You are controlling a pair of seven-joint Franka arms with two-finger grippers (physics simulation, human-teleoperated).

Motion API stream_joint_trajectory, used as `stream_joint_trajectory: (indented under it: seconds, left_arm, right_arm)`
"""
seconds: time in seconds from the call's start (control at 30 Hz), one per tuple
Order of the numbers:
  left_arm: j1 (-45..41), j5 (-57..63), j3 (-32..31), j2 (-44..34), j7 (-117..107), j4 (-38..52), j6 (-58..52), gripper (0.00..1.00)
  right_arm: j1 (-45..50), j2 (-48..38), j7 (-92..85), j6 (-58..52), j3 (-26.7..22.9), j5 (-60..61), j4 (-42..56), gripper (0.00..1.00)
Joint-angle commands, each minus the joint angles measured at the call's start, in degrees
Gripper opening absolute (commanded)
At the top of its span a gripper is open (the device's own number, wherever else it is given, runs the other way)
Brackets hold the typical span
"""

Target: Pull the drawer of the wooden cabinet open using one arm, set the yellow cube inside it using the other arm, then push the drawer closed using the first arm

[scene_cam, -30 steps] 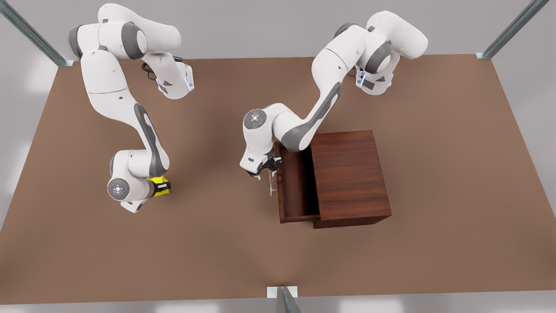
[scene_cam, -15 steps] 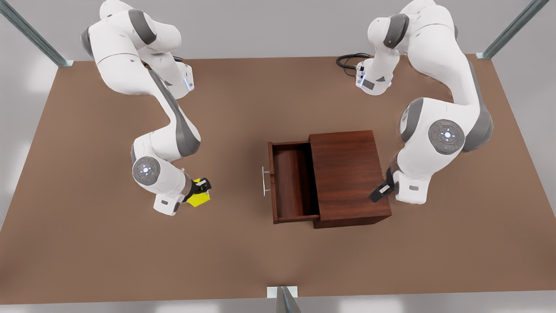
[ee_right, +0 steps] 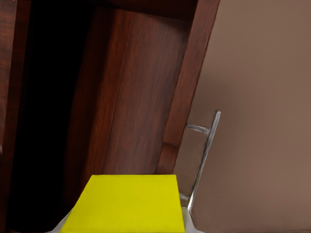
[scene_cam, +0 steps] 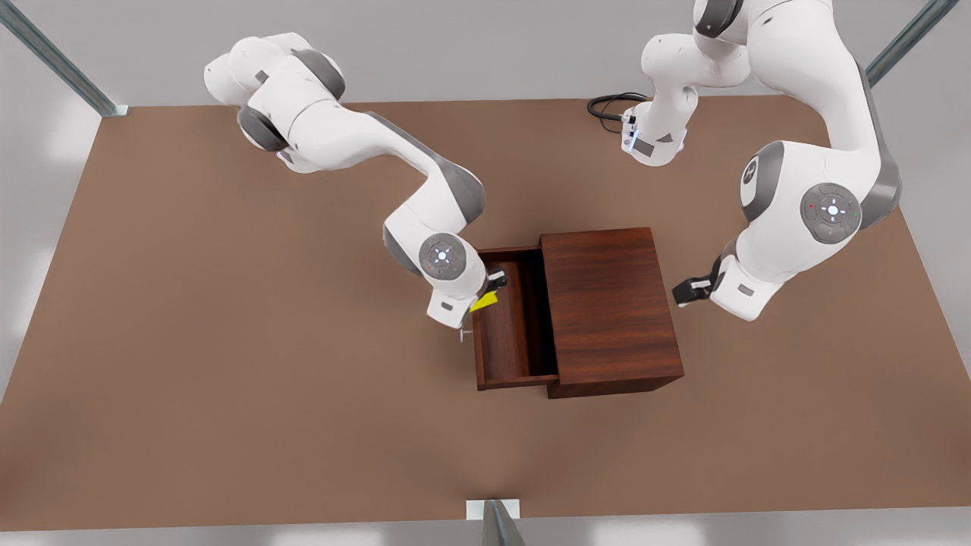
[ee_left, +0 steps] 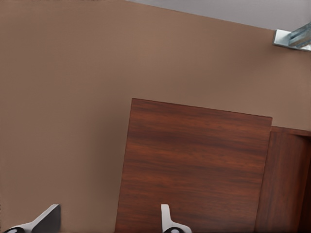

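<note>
The bench carried the wooden cabinet, its drawer pulled out toward the front view's left and seen to be empty. The right pincer, clamped on the yellow cube, hung over the drawer's front edge, so the hollow lay just rightward of the cube. The left pincer, spread wide and holding nothing, waited beside the cabinet's right end.

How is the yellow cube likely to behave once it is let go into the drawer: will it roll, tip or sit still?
The cube has flat faces and sharp edges, so it probably will not roll. The right gripper holds it tilted over the open drawer, so it may tumble once before settling. The drawer floor looks flat, so it should then sit still.
</note>
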Motion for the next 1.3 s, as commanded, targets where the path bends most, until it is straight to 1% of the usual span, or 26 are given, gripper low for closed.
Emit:
stream_joint_trajectory:
  seconds: [0.0, 0.17, 0.2, 0.23, 0.27, 0.37, 0.43, 0.5, 0.57, 0.6, 0.63, 0.67, 0.7, 0.73, 0.77, 0.8, 0.83, 0.87, 0.9, 0.97, 1.0, 1.03, 1.07, 1.1, 1.2, 1.27]
  left_arm:
    - [0.1, 0.0, 0.1, -0.1, 19.7, 0.0, 0.2, 1.00]
    - [0.1, -0.1, 0.1, 0.0, 19.6, 0.0, -0.3, 1.00]
    - [0.1, -0.1, 0.1, -0.1, 19.6, 0.0, -0.3, 1.00]
    - [0.1, 0.0, 0.1, 0.0, 19.6, 0.0, -0.3, 1.00]
    - [0.1, 0.0, 0.1, 0.0, 19.6, 0.0, -0.3, 1.00]
    - [0.1, 0.0, 0.1, 0.0, 19.6, 0.0, -0.4, 1.00]
    - [-0.3, 0.0, 0.0, 0.0, 19.6, 0.0, -0.4, 1.00]
    - [-4.3, -0.2, -0.3, 0.4, 19.9, 0.6, -0.1, 1.00]
    - [-8.4, -0.1, -0.5, 1.1, 19.5, 1.3, 0.3, 1.00]
    - [-13.1, -0.5, -0.9, 3.9, 19.3, 4.2, 0.4, 1.00]
    - [-17.5, -0.7, -1.2, 6.5, 18.0, 6.1, 2.4, 1.00]
    - [-21.8, -2.8, -1.8, 9.3, 14.5, 6.1, 12.3, 1.00]
    - [-23.9, -4.3, -1.9, 10.9, 14.9, 6.1, 18.2, 1.00]
    - [-24.2, -9.4, -1.9, 12.8, 16.8, 6.1, 23.8, 1.00]
    - [-24.2, -15.8, -3.3, 15.1, 25.0, 6.2, 31.8, 0.90]
    - [-23.9, -17.1, -4.1, 15.3, 27.4, 6.1, 34.3, 0.68]
    - [-23.6, -23.7, -6.0, 15.6, 46.8, 6.4, 37.4, 0.44]
    - [-24.3, -26.2, -7.2, 18.3, 55.7, 6.9, 45.1, 0.41]
    - [-25.6, -25.3, -7.8, 22.1, 61.0, 9.5, 50.5, 0.21]
    - [-25.7, -24.7, -7.8, 23.6, 63.4, 11.8, 52.2, 0.21]
    - [-26.3, -20.8, -7.6, 23.6, 63.3, 11.7, 52.7, 0.21]
    - [-27.5, -16.8, -7.6, 24.9, 63.5, 11.8, 54.9, 0.21]
    - [-27.7, -15.6, -7.3, 27.2, 64.5, 11.8, 61.0, 0.21]
    - [-27.7, -11.0, -7.3, 28.6, 66.5, 11.8, 61.3, 0.21]
    - [-28.0, -6.6, -7.4, 31.6, 68.3, 11.7, 60.9, 0.21]
    - [-27.9, -5.8, -7.6, 31.6, 68.8, 11.8, 54.3, 0.21]
  right_arm:
    - [1.3, 1.3, 35.5, 0.8, 0.0, 1.4, 1.8, 0.67]
    - [2.9, 2.6, 38.8, 4.4, 0.0, 2.1, 2.0, 0.67]
    - [3.0, 2.6, 39.1, 4.7, 0.0, 2.1, 2.0, 0.71]
    - [3.0, 2.6, 39.1, 4.7, 0.0, 2.1, 2.0, 0.89]
    - [3.0, 2.6, 39.1, 4.7, 0.0, 2.1, 2.0, 1.00]
    - [3.5, 2.6, 39.1, 5.4, 0.0, 2.1, 2.0, 1.00]
    - [0.6, -0.7, 33.5, 1.3, -1.4, 0.6, 1.7, 1.00]
    - [-7.7, -7.0, 22.7, -3.1, -0.6, -3.9, -0.6, 1.00]
    - [-16.9, -17.4, 8.5, -5.5, -0.4, -5.4, -7.8, 1.00]
    - [-22.4, -21.8, -2.3, -5.6, -0.4, -5.6, -10.7, 1.00]
    - [-25.4, -23.5, -6.9, -7.6, -0.4, -5.9, -11.4, 1.00]
    - [-26.5, -24.6, -8.0, -10.0, -0.5, -6.1, -11.4, 1.00]
    - [-28.0, -25.4, -10.8, -11.1, -0.5, -7.2, -11.4, 1.00]
    - [-31.2, -27.5, -13.4, -11.8, -0.3, -8.0, -15.1, 1.00]
    - [-33.0, -30.1, -17.1, -11.1, -0.2, -7.7, -19.8, 1.00]
    - [-35.2, -35.2, -20.3, -9.3, -0.2, -7.4, -25.9, 1.00]
    - [-33.7, -35.6, -23.0, -9.2, -4.4, -6.8, -26.5, 1.00]
    - [-27.7, -37.6, -27.7, -7.7, -14.7, -2.4, -28.7, 1.00]
    - [-26.1, -40.7, -28.4, -4.2, -16.7, -1.9, -34.2, 1.00]
    - [-26.6, -42.1, -28.5, 0.9, -16.8, -1.6, -41.1, 1.00]
    - [-26.9, -43.1, -28.3, 2.0, -16.6, -1.8, -42.3, 1.00]
    - [-26.4, -43.1, -27.6, 1.1, -16.5, -1.8, -41.8, 1.00]
    - [-26.5, -42.9, -27.6, 0.9, -16.5, -1.7, -41.5, 1.00]
    - [-26.3, -42.3, -27.7, 0.9, -16.5, -1.7, -40.3, 1.00]
    - [-24.6, -42.4, -24.8, 0.9, -15.5, -1.7, -40.3, 1.00]
    - [-24.4, -42.1, -24.7, 1.7, -15.2, -1.7, -40.0, 1.00]
